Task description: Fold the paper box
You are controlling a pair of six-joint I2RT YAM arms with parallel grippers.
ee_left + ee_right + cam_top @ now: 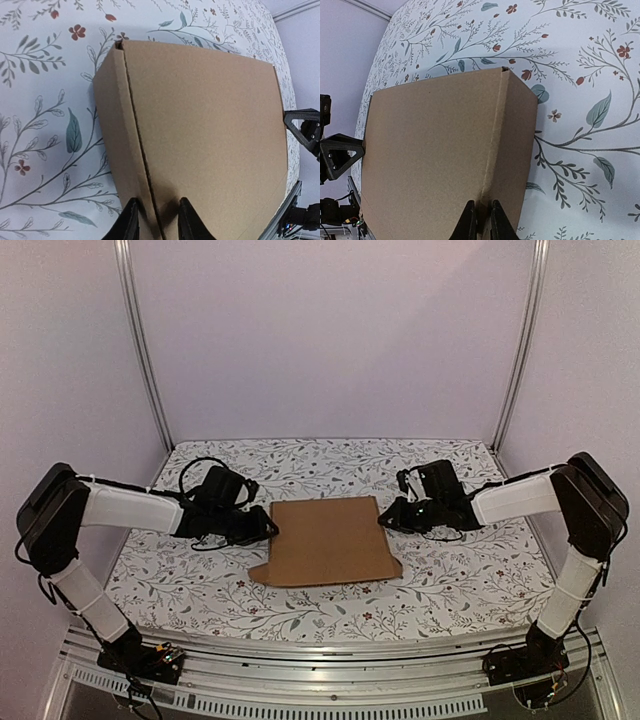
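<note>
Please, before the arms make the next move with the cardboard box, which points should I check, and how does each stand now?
1. Left gripper closed on the left edge of the paper box: not ok, it is opening.
2. Right gripper pinching the box's right edge: ok.
3. The two grippers opposite each other across the box: ok.
4. Box resting on the table: ok.
5. Flaps underneath the box free to move: cannot tell, hidden.

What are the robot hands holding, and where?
Both are at the flat brown cardboard box: left gripper open at its left edge, right gripper pinching its right edge.
</note>
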